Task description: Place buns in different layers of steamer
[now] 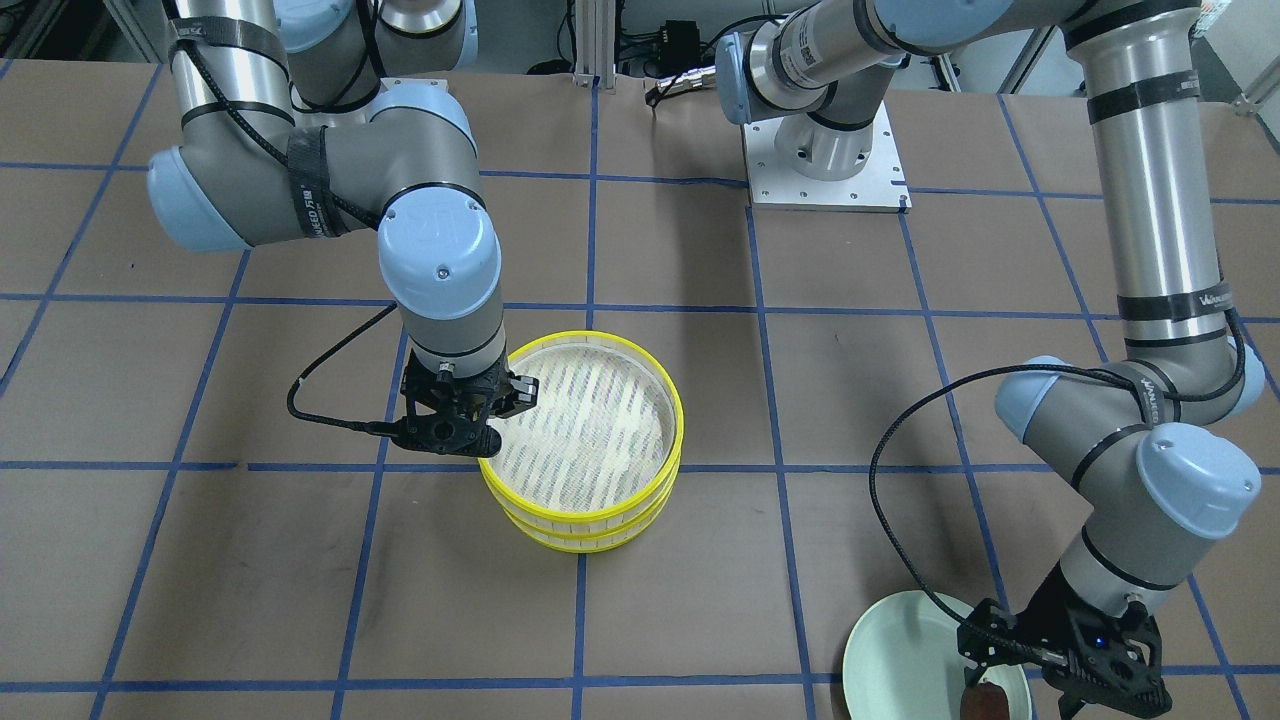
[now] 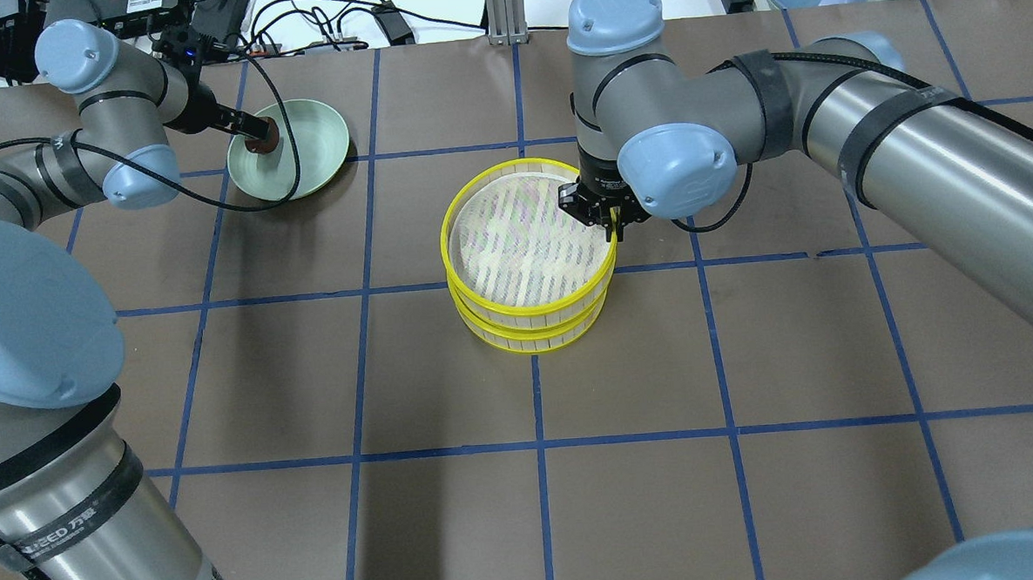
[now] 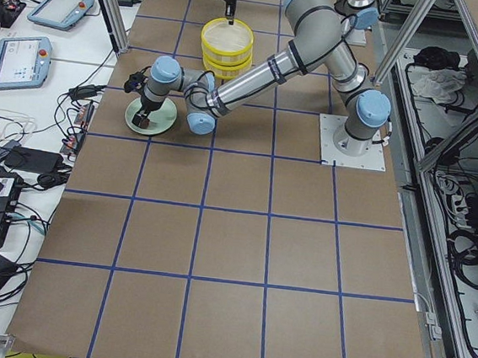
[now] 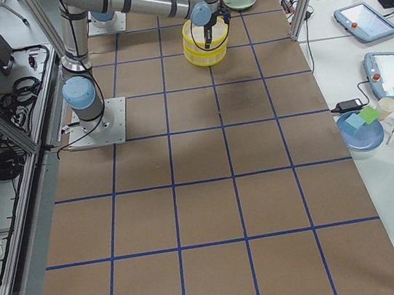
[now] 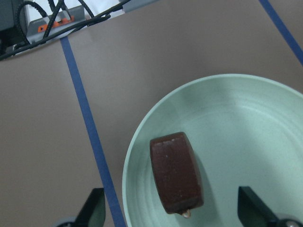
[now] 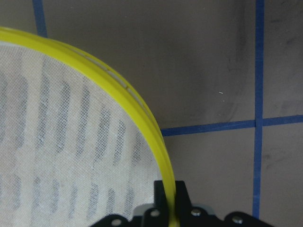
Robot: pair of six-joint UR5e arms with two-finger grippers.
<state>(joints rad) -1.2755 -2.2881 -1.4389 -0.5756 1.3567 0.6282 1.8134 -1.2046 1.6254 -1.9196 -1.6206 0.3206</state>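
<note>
The table [image 2: 746, 358] is covered in matt brown paper crossed by a grid of blue tape. Near its middle the two steamer layers sit stacked: the upper layer [image 2: 447, 241] rests squarely on the lower layer [image 2: 532, 342]. Both are round and shallow, with glossy yellow rims, pale slatted walls and a white mesh base. The upper layer's base covers the inside of the lower one, so what it holds cannot be made out. Well apart from the stack, a smooth pale green plate [image 2: 319, 150] lies at the table's far left side. The right gripper [image 6: 169, 198] is clamped on the upper layer's yellow rim, which runs between its fingers. The left gripper [image 5: 173, 210] hovers over the plate, spread wide and holding nothing, only its fingertips [image 5: 96, 208] in view. Between them lies the dark reddish-brown bun [image 5: 176, 172], blocky with rounded corners, close to the plate's rim. Its long axis runs crosswise to the line between the fingers.
</note>
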